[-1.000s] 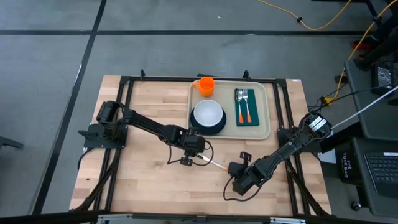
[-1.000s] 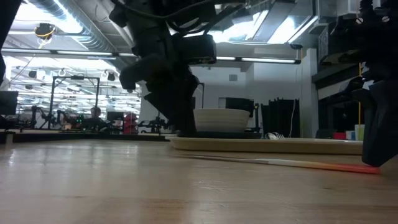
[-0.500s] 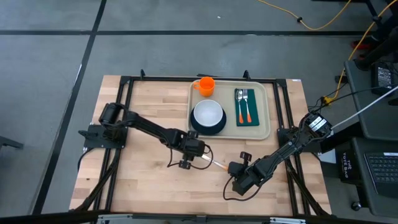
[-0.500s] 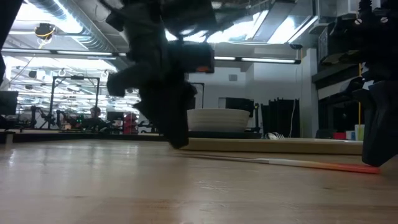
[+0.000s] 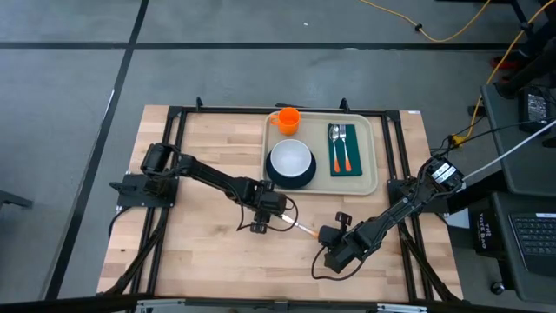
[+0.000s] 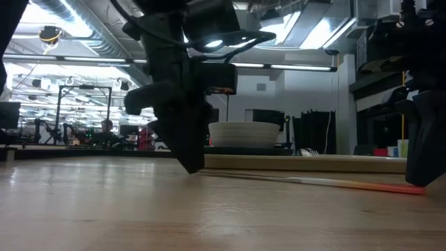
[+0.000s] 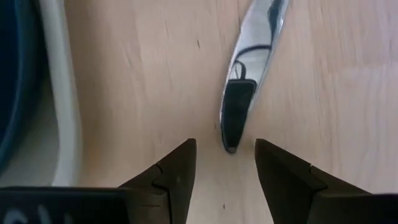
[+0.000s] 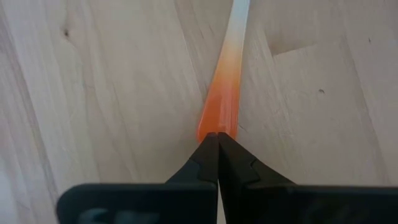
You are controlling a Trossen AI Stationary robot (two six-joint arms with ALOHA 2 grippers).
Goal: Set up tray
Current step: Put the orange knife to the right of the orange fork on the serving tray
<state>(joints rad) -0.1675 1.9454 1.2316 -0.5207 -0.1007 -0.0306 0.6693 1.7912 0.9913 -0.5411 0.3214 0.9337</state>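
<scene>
A knife [image 5: 300, 229] with an orange handle and a metal blade lies flat on the wooden table, in front of the beige tray [image 5: 375, 156]. My left gripper [image 7: 225, 168] points down over the blade's tip [image 7: 231, 142]. It is open, with one finger on each side of the tip and apart from it. My right gripper [image 8: 217, 140] is shut at the knife's handle end. On the tray stand a white bowl [image 5: 290, 159] on a dark plate [image 5: 280, 181], an orange cup [image 5: 287, 119], and a green napkin [image 5: 345, 149] with two utensils on it. My right gripper meets the free end of the orange handle [image 8: 217, 121] with its shut fingertips, slanting down from the table's near right and in line with the knife. The knife lies flat on the table. Whether the tips press on top of the handle or only abut it, I cannot tell.
The tray's near rim [image 7: 62, 93] and the plate [image 7: 15, 74] lie close beside my left gripper. Bare wood stretches to the left and toward the near edge. A black frame [image 5: 174, 156] runs around the table.
My left gripper has sunk toward the table at the knife's blade end, and its fingertips are now close to the wood. The knife and my right gripper have kept still.
</scene>
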